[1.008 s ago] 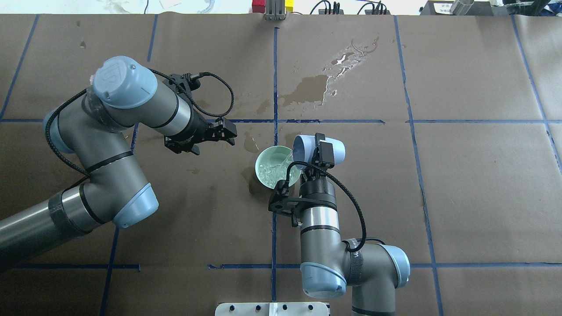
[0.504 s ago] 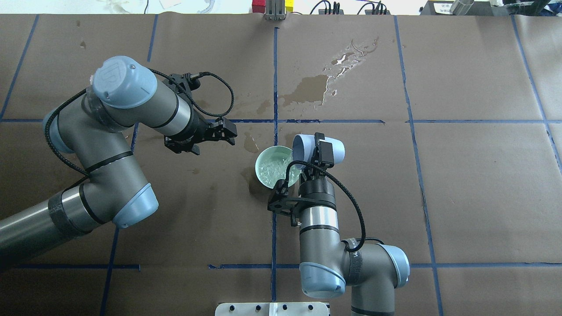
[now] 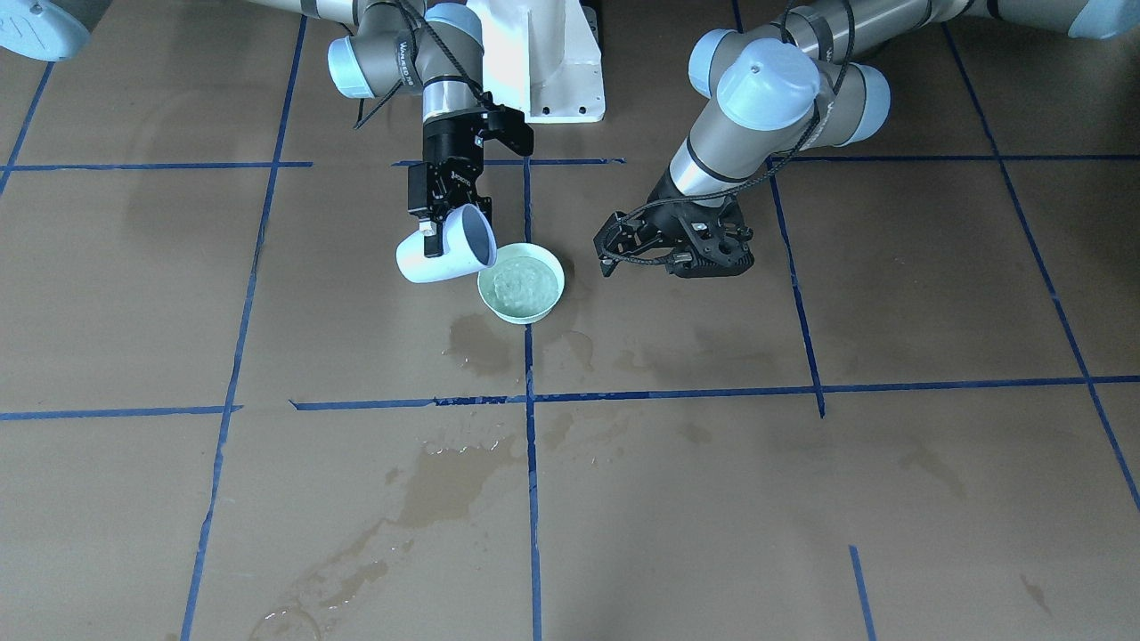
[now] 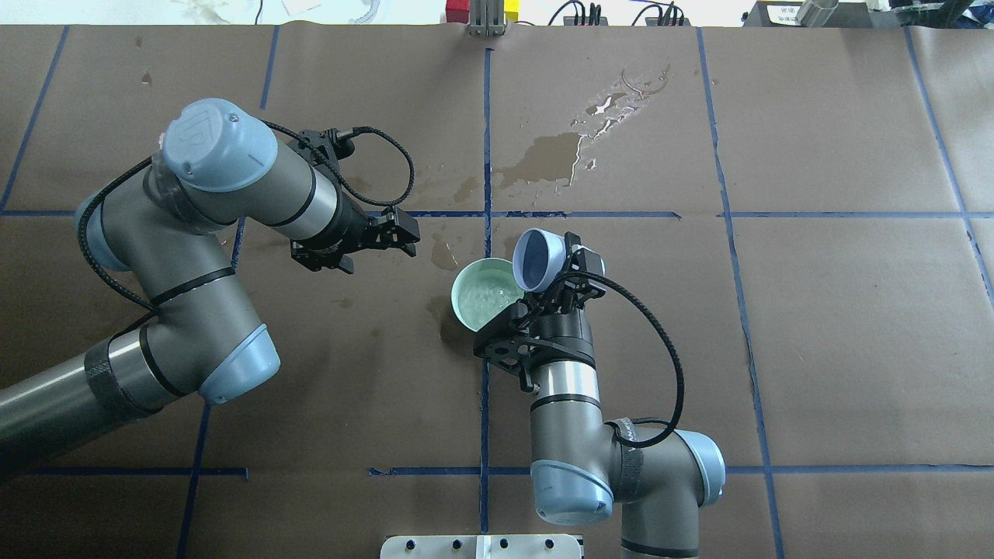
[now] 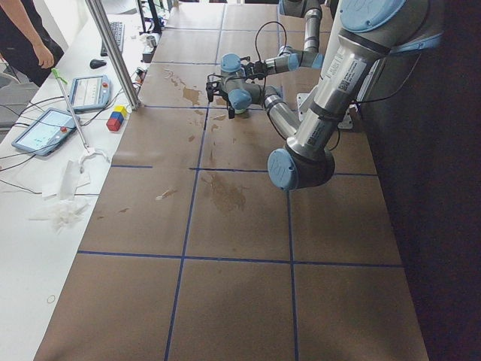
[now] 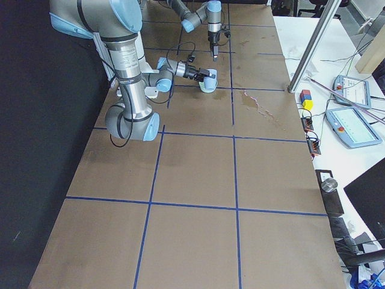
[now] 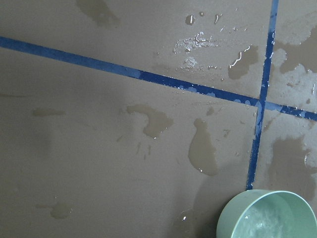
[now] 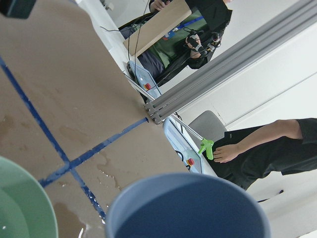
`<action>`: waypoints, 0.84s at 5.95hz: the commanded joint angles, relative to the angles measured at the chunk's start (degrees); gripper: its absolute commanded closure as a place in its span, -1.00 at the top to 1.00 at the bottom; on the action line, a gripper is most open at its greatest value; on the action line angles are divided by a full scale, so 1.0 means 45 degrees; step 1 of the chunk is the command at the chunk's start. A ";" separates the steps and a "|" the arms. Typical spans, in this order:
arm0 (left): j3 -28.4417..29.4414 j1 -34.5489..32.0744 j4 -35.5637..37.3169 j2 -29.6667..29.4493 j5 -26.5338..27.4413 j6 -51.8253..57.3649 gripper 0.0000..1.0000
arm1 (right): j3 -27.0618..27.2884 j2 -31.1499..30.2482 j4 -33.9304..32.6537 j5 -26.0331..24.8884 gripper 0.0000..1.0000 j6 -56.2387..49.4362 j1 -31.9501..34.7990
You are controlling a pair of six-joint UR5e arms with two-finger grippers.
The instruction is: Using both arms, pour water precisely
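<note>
Right gripper (image 4: 571, 268) pinches the blue cup (image 4: 534, 260), tilted at the green bowl's (image 4: 477, 299) rim, water inside. Left gripper (image 4: 402, 233) hovers nearby, jaws spread.

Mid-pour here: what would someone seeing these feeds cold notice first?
First, the right gripper holding a cup tipped over the rim of a green bowl with water in it, near the table's middle. Next, the big wet spill on the brown paper on the bowl's far side from the robot. The left gripper hovers open and empty to the bowl's left.
</note>
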 commanded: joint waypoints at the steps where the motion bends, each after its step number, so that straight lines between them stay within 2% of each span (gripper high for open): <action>1: -0.0001 -0.0019 0.0000 0.0000 0.0024 0.0001 0.99 | -0.0035 -0.0172 0.1853 0.0127 -0.72 0.2345 0.0125; 2: -0.0021 -0.0020 0.0000 0.0039 0.0005 -0.0018 0.99 | 0.0004 -0.0656 0.3024 0.0127 -0.79 0.5196 0.0145; 3: -0.0098 -0.0020 0.0019 0.0039 0.0024 -0.0019 0.99 | 0.0004 -0.1550 0.5144 0.0127 -0.82 0.6385 0.0165; 4: -0.0118 -0.0097 0.0020 0.0078 0.0044 0.0001 0.99 | -0.0054 -0.2506 0.7234 0.0108 -0.83 0.6435 0.0281; 5: -0.0428 -0.0156 0.0020 0.0136 0.0160 -0.0018 0.99 | -0.0074 -0.3715 0.8299 0.0108 -0.83 0.6629 0.0379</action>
